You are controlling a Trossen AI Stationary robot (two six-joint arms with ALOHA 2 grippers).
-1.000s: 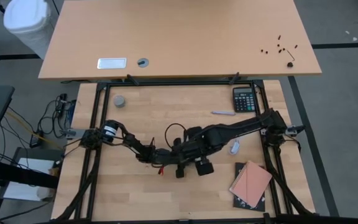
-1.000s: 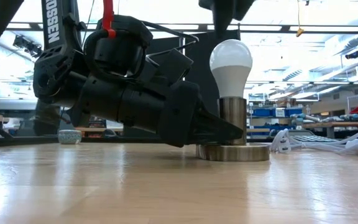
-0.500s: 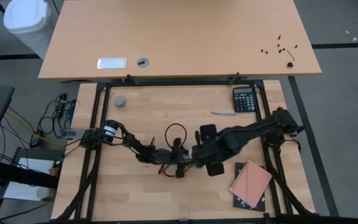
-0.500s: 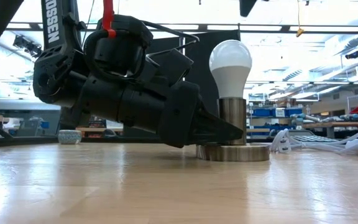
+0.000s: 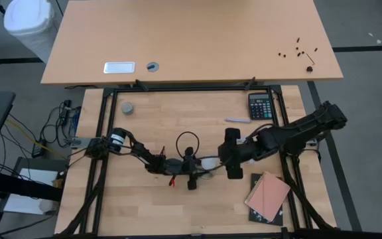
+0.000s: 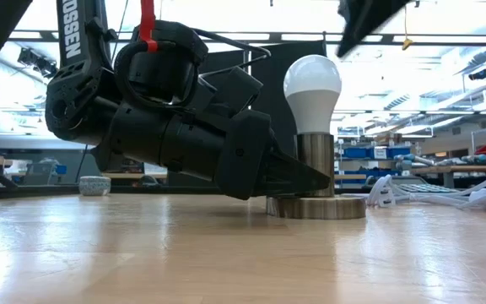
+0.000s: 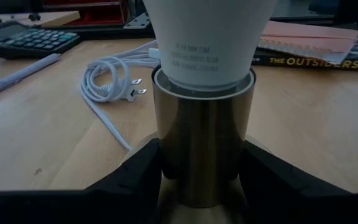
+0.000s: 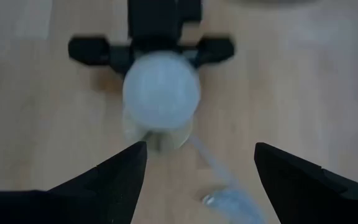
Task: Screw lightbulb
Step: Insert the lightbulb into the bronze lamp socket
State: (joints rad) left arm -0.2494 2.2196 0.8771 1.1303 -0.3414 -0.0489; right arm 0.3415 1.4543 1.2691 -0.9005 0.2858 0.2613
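Observation:
The white lightbulb stands upright with its screw end hidden inside the metal socket of a round silvery lamp base, which rests flat on the table. My left gripper lies low over the table and is shut on that socket. My right gripper hangs open in the air above and to the right of the lightbulb, pointing slantwise down at it with nothing between its fingers. From above, the lightbulb shows between the two arms. My left gripper pinches the socket's upright metal column between its two fingers, low on the column just above the disc. The fingers come in almost level from the table's left, across the column. The base stays flat on the table and the lightbulb stands upright.
A white cord with its plug lies beyond the base. A calculator and a pen lie at the far right, a book at the near right, and a small grey cap at the far left.
My right gripper has drawn back from right above the lightbulb toward the table's right edge, turning as it went. It stays open. The lightbulb, the base and my left gripper have kept still.

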